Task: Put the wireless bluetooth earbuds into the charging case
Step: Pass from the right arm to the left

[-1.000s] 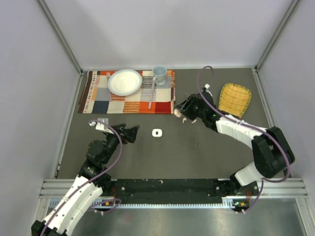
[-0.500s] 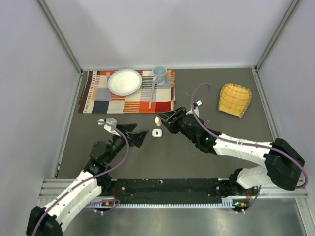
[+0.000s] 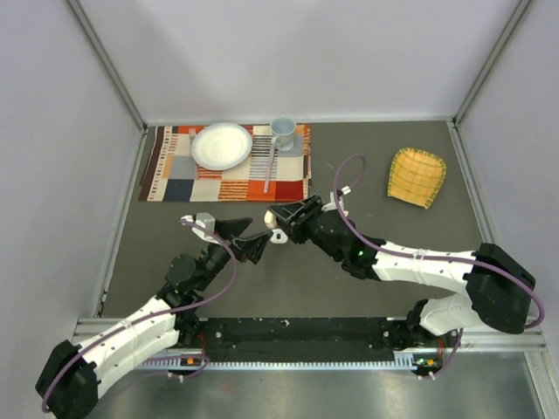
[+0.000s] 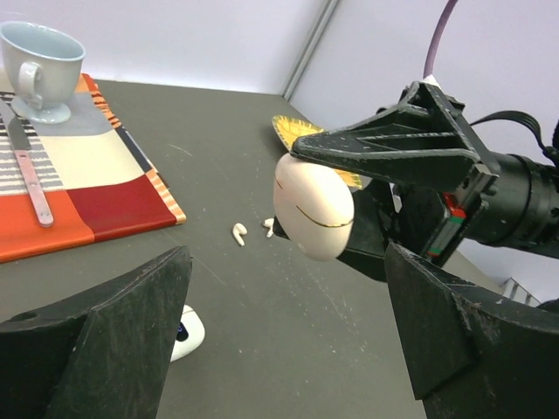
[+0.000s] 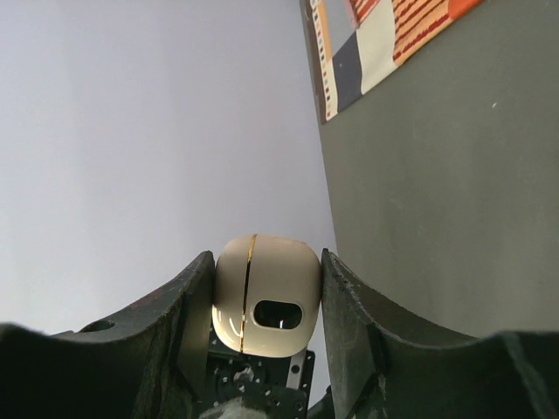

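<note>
Right gripper (image 5: 266,266) pinches the cream charging case (image 4: 313,208), raised off the table (image 4: 218,166) - facing left gripper (image 4: 286,271), jaws spread wide. Two earbuds (image 4: 239,233) lie loose on the table beyond - near the case.

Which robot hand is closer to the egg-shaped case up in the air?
Right. The right gripper pinches the cream case between its fingers; the left gripper hangs open just beside it.

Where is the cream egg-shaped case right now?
In the left wrist view the cream case is held up in the air, pinched in the right gripper, straight ahead of the open left gripper. Two loose earbuds lie behind it.
</note>
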Action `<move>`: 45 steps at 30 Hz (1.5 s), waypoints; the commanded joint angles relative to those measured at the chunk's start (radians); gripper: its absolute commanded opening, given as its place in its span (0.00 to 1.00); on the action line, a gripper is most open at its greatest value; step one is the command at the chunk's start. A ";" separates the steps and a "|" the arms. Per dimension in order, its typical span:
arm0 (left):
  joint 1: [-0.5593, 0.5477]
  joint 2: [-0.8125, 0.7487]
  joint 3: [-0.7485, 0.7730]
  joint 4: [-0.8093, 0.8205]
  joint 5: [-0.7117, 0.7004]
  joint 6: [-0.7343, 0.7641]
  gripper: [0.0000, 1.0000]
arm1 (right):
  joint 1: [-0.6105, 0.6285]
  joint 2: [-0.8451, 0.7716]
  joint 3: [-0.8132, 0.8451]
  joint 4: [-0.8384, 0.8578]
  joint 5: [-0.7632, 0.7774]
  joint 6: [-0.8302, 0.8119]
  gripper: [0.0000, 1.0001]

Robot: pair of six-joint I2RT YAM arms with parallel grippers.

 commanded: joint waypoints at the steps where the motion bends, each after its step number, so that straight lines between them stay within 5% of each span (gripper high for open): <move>1: -0.016 0.018 -0.014 0.118 -0.076 0.018 0.95 | 0.029 0.009 0.046 0.082 0.009 0.024 0.00; 17: -0.045 0.081 -0.035 0.224 -0.102 0.005 0.82 | 0.089 0.032 0.043 0.148 -0.001 0.043 0.00; 25: -0.058 0.085 -0.031 0.206 -0.122 0.012 0.58 | 0.108 0.035 0.040 0.188 -0.006 0.043 0.00; 31: -0.059 0.085 -0.031 0.189 -0.140 0.008 0.50 | 0.114 0.033 0.039 0.189 -0.017 0.041 0.00; 36: -0.061 0.072 -0.012 0.137 -0.131 0.028 0.31 | 0.112 0.027 0.034 0.195 -0.026 0.018 0.00; 41: -0.061 0.036 -0.009 0.077 -0.094 0.085 0.23 | 0.111 -0.002 0.035 0.217 -0.092 -0.100 0.26; 45: -0.061 -0.019 0.005 -0.001 -0.055 0.126 0.22 | 0.097 -0.034 0.066 0.147 -0.184 -0.227 0.34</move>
